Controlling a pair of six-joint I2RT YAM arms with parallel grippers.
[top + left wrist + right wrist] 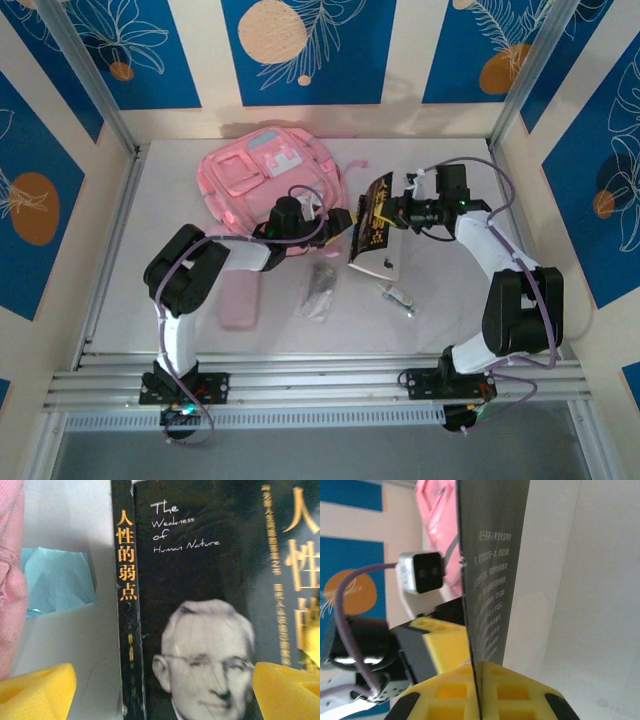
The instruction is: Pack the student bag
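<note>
Blue-and-cream patterned panels are enclosing a pale table (480,330), and the student bag (262,178) is lying flat toward its far side, left of centre, with its front patches facing up. Next in size, a black book (372,225) with yellow characters is being held up on edge just right of the bag, its cover turned toward the bag. The right gripper (393,213) is clamping the book's edge between its yellow pads (445,692). The left gripper (338,222) is hovering with its fingers (437,647) spread wide in front of the cover.

By my reading, the book is being passed toward the bag. Doing this well is calling for the left fingers to close squarely across the spine before the right lets go. Whether any zip is open, I cannot tell. A pink pencil case (240,300), a clear packet (320,290) and a small item (397,297) are lying nearer the arms.
</note>
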